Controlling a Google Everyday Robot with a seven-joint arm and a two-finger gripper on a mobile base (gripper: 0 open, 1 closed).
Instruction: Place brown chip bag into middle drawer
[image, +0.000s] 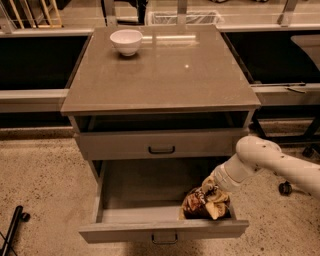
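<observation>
The middle drawer (125, 231) of the gray cabinet is pulled open, and its floor shows. The brown chip bag (205, 204), crumpled, dark brown with cream-yellow ends, lies in the drawer's front right corner. My gripper (211, 188) is at the end of the white arm that reaches in from the right. It sits right at the top of the bag, inside the drawer and touching the bag. The wrist and the bag hide its tips.
The gray drawer one level higher (160, 145) is shut above the open one. A small white bowl (126, 41) stands on the cabinet top (165, 80) at the back left. Dark shelving flanks the cabinet. A black wheeled leg (12, 225) is on the floor at the lower left.
</observation>
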